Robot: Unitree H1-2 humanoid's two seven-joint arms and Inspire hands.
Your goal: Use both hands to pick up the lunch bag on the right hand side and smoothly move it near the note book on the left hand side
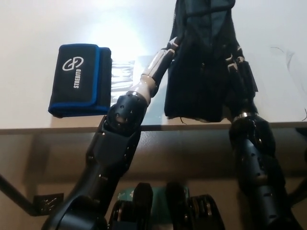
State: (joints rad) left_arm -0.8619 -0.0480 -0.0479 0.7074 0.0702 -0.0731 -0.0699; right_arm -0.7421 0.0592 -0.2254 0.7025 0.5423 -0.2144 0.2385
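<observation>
The black lunch bag (204, 62) stands at the table's front right of centre, squeezed narrow between my two hands. My left hand (164, 56) presses flat against its left side, fingertips hidden behind the fabric. My right hand (240, 72) presses into its right side, dark against the dark bag. The notebook (79, 79), black with a blue border and white logo, lies flat at the left, about a hand's width from the bag. Whether the bag's bottom touches the table is unclear.
The white table (38, 28) ends in a front edge just below the bag and notebook. A clear plastic piece (123, 72) lies between notebook and bag, under my left forearm. A thin dark wire (287, 52) lies at the far right.
</observation>
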